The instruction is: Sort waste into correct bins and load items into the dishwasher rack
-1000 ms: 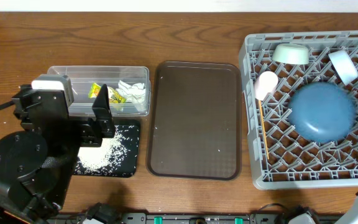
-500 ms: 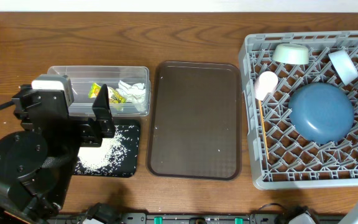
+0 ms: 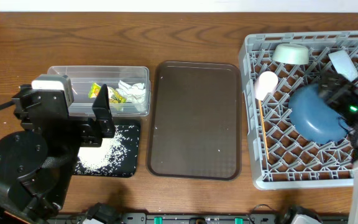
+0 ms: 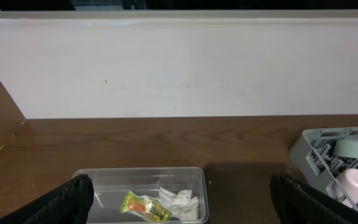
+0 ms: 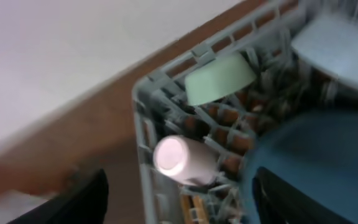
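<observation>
My right pincer (image 5: 179,186) hangs open over the rack (image 3: 253,155) on the right.
My left pincer (image 4: 180,186) is open too, by the tub (image 3: 98,71) on the left. The plate (image 3: 309,118), cup (image 3: 266,84), green bowl (image 3: 291,53), small bowl (image 3: 342,64) and chopsticks (image 3: 261,124) sit in the rack. Wrapper (image 3: 104,93) and napkin (image 3: 133,91) lie in the tub; rice (image 3: 101,155) is on the black tray (image 3: 126,169).

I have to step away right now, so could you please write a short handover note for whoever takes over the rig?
Left gripper: open, empty, by the clear tub and black tray.
Right gripper: open, empty, over the rack near the plate.
Wrapper and napkin are in the tub; rice is on the black tray.
Plate, green bowl, pale bowl, cup and chopsticks are in the rack.
Done: sorting and loading look complete.
Left: perhaps a few white specks on the brown tray; retract both arms.
</observation>
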